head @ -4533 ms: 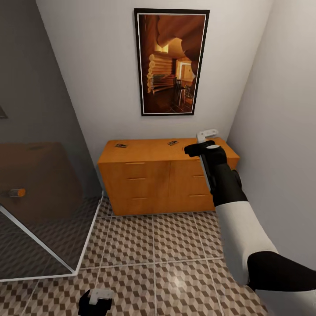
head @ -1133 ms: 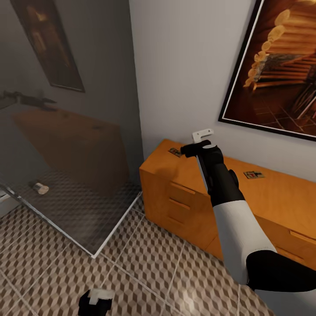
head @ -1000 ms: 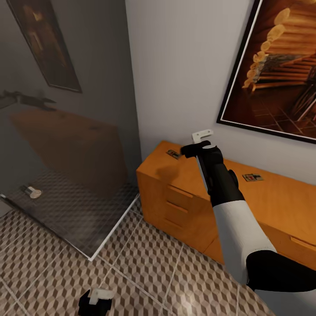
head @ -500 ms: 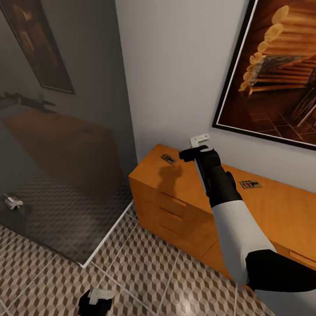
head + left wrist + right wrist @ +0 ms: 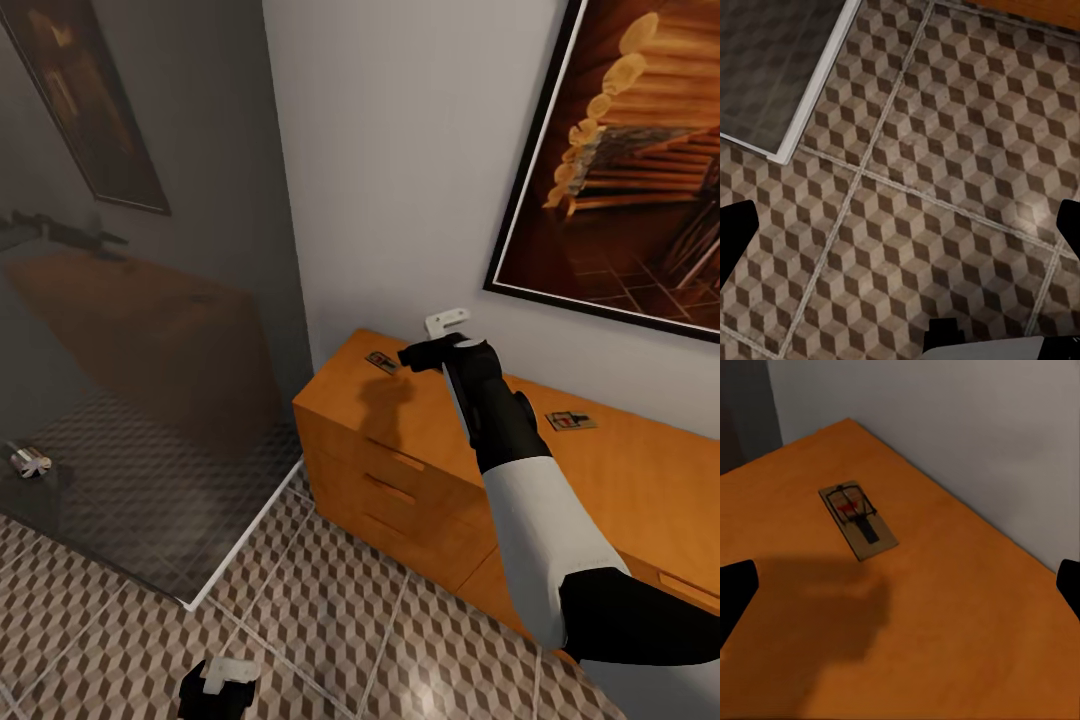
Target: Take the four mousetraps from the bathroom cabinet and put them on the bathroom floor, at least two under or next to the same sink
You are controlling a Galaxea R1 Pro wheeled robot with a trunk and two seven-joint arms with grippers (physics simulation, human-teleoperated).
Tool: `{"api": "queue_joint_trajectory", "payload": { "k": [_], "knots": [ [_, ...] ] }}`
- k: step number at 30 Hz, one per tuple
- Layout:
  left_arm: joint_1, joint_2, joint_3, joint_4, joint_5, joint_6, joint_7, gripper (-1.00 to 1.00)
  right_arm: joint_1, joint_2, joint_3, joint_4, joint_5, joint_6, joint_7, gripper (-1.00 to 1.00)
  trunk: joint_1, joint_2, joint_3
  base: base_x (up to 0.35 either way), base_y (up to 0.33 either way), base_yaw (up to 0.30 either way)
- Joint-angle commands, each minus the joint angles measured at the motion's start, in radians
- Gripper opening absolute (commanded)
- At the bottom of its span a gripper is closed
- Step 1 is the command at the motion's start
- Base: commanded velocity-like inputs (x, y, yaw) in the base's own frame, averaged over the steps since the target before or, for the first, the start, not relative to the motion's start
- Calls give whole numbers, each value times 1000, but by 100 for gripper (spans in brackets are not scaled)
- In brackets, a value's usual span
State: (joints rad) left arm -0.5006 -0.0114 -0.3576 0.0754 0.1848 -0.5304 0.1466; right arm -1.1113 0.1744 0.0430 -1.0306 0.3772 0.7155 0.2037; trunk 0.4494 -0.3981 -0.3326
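Note:
The orange-brown cabinet [image 5: 420,420] stands against the wall. Two mousetraps lie flat on its top. One mousetrap [image 5: 381,361] is near the left end, and the other mousetrap [image 5: 568,421] is further right, beyond my right forearm. My right gripper [image 5: 432,337] hovers above the cabinet top just right of the left mousetrap [image 5: 858,519], open with nothing between its fingers [image 5: 735,596]. My left gripper [image 5: 218,680] hangs low over the bathroom floor [image 5: 915,187], also open and empty. The sink is out of view.
A tinted glass shower partition [image 5: 150,350] with a white base frame [image 5: 245,540] stands left of the cabinet. A small chrome fitting [image 5: 28,461] sits behind the glass. A framed picture [image 5: 620,160] hangs above the cabinet. Cube-patterned tiles [image 5: 330,620] lie in front.
The head view has swung left and closer to the cabinet's left end. Over the last half second my right gripper has edged left toward the left mousetrap. The left gripper has not moved.

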Motion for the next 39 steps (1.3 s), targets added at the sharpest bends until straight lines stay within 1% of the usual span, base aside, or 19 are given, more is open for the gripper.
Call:
{"api": "queue_joint_trajectory", "payload": {
  "k": [1,6,10,16,19,26,32,39],
  "knots": [
    [-2,-1,-9,4,7,-6,2,100,-1,0,0,-1,11,4,20,100,1,-2,-2,0,0,0],
    [-2,-1,-9,4,7,-6,2,100,-1,0,-1,-1,11,1,85,100,1,-2,-2,0,0,0],
    [-2,-1,-9,4,7,-6,2,100,-1,0,-1,-2,11,-1,120,100,1,-2,-2,0,0,0],
    [-2,-1,-9,4,7,-6,2,100,-1,0,-2,-2,11,-2,150,100,1,-2,-2,0,0,0],
    [-2,-1,-9,4,7,-6,2,100,-1,0,-2,-1,11,-6,156,100,1,-2,-2,0,0,0],
    [-2,-1,-9,4,7,-6,2,100,-1,0,-2,0,11,-45,164,100,1,-2,-2,0,0,0],
    [-2,-1,-9,4,7,-6,2,100,-1,0,-2,5,11,-52,166,100,1,-2,-2,5,0,0],
    [-2,-1,-9,4,7,-6,2,100,0,0,-2,46,12,-62,166,100,1,-2,-2,194,0,0]
  ]
}}
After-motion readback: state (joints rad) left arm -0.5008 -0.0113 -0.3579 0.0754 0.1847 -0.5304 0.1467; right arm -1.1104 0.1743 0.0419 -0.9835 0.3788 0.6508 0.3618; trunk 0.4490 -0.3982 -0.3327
